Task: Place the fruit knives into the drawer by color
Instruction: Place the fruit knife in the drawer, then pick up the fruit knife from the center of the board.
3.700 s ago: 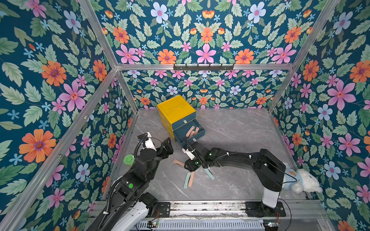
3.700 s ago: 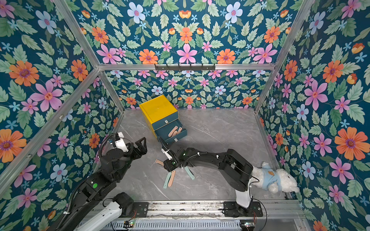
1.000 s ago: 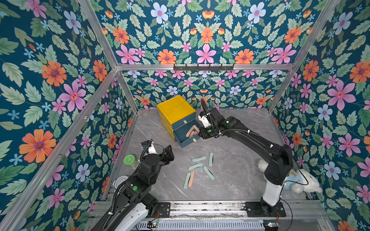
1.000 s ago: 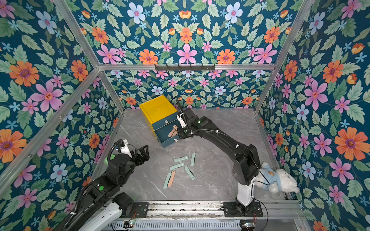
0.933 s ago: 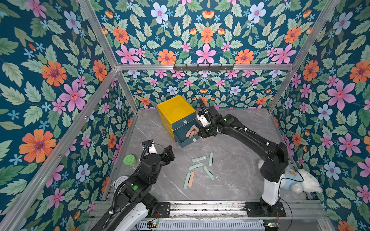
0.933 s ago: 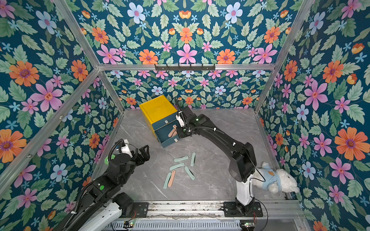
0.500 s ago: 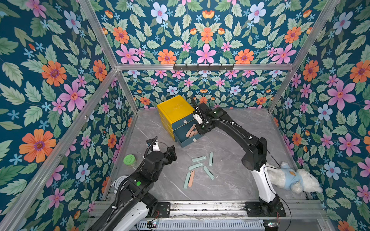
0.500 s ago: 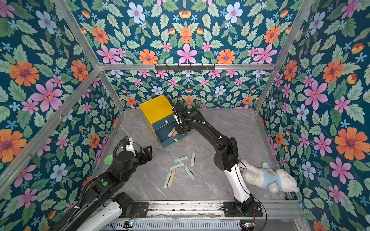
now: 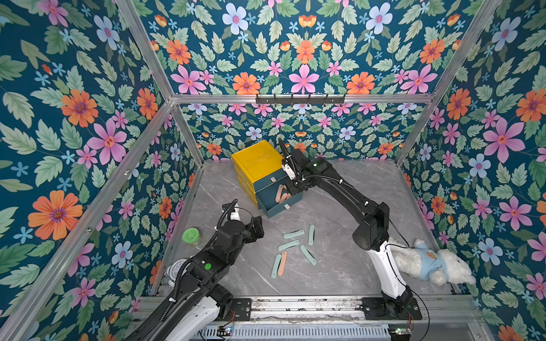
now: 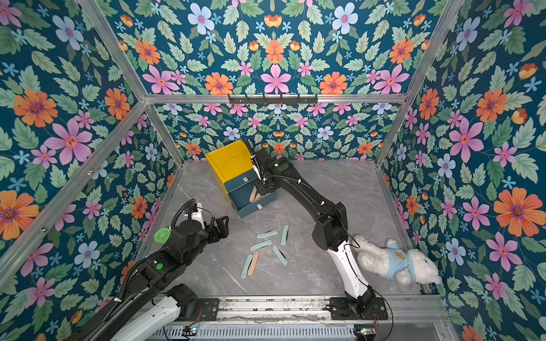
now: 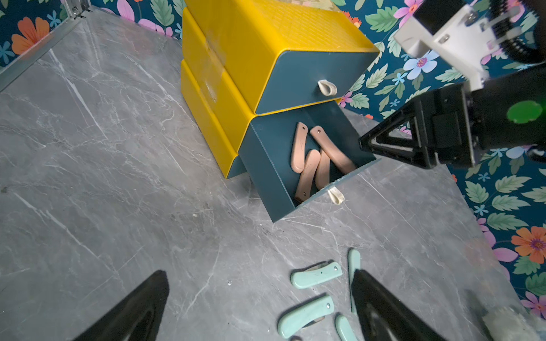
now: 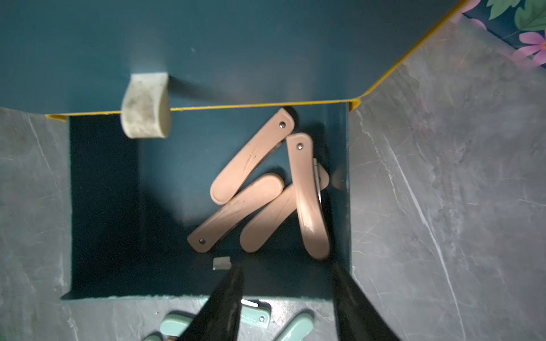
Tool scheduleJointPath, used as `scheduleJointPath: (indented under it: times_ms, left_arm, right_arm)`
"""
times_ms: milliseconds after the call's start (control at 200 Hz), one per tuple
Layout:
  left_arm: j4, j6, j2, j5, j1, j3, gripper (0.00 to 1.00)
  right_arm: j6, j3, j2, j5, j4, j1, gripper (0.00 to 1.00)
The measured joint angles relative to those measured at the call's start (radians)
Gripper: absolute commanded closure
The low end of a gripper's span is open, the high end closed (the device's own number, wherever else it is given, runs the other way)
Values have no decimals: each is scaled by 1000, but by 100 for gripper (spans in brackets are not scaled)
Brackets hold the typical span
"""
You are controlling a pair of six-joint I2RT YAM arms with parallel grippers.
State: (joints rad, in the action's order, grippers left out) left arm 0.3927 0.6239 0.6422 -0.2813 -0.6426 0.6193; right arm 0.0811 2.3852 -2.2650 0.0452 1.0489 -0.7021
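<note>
Now the left fingers (image 11: 139, 307) stand wide over the grey marble tabletop (image 9: 339, 265). Five mint-teal folded fruit knives (image 9: 292, 234) and one salmon-pink knife (image 9: 282, 263) lie there. Four pink knives (image 12: 245, 165) rest in the open middle drawer (image 11: 266, 165) of the yellow cabinet (image 9: 255, 162); the right fingers (image 12: 224, 301) above it, partly apart, hold nothing.

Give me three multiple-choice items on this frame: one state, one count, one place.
1. Over the open drawer, the right gripper has jaws: A) shut on a knife; B) open, empty; C) shut, empty.
2. The pink knives in that drawer number: A) two; B) four; C) six.
3. The stray pink knife lies: A) in the drawer; B) in the jaws; C) on the table beside the mint knives.
B: jaws apart, nothing between. B: right wrist view shows four. C: both top views show it there.
</note>
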Motion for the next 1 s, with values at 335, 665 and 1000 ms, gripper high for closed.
scheduleJointPath:
  times_ms: [335,665,1000]
  left_arm:
    - [-29,-25,83,110,0,16,1]
    - [-62,-39,265,332,-37,8,17]
    - [-67,107,387,424,-276,-108,31]
  right_arm:
    - [109,-552,428,-74,-322,-2,46]
    - [284,-1144,826,-94,-557,-1,46]
    - [354,-1410,1019,-68,-616,21,45]
